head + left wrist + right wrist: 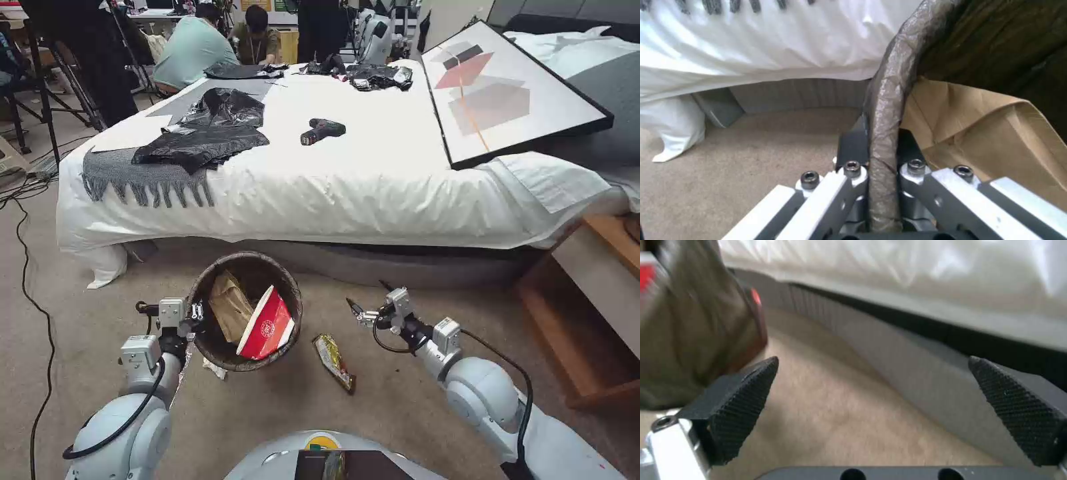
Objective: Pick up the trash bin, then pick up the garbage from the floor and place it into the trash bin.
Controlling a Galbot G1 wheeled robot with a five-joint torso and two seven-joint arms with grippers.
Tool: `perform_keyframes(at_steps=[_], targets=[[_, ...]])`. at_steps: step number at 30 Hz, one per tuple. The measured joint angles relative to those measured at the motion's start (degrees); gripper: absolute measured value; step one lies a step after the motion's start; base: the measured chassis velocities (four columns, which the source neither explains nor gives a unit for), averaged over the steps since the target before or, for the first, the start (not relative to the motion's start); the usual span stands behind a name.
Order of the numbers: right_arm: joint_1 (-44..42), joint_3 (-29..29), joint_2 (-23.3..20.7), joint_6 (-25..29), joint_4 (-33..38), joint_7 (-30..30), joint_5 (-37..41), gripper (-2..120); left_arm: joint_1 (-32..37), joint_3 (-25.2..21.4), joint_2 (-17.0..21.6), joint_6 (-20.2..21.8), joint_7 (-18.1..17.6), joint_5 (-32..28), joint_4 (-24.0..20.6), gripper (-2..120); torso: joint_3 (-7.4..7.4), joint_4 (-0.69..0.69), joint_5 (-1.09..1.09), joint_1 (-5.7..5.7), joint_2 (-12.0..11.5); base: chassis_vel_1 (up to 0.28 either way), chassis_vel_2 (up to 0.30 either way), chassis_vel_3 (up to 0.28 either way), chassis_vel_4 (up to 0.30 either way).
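The trash bin (220, 347), round with a dark bag folded over its rim, hangs in front of the bed, held by its rim. My left gripper (195, 313) is shut on that rim (885, 140), one finger inside and one outside. Inside the bin lie a brown paper bag (230, 307) (996, 140) and a red-and-white carton (265, 327). A yellow-gold snack wrapper (335, 361) lies on the carpet right of the bin. A crumpled white tissue (215, 369) peeks out below the bin. My right gripper (363, 300) (871, 406) hovers open above the carpet, beyond the wrapper, with nothing between its fingers.
The bed (373, 187) with a white sheet spans the view ahead, carrying black plastic bags (207, 137), a grey fringed cloth (133, 173), a drill (321, 131) and a framed picture (507, 93). A wooden nightstand (587, 313) stands at the right. A black cable (33, 300) runs along the left floor.
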Motion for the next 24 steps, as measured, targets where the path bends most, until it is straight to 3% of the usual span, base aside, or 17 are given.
perform_keyframes(at_steps=[24], targets=[[6.1, -11.6, 2.7, 1.0, -14.4, -1.3, -0.4, 100, 0.1, 0.3, -0.2, 0.0, 0.0, 0.1, -0.1, 0, 0.0, 0.0, -0.01, 0.0, 0.0, 0.0, 0.0, 0.0, 0.0]])
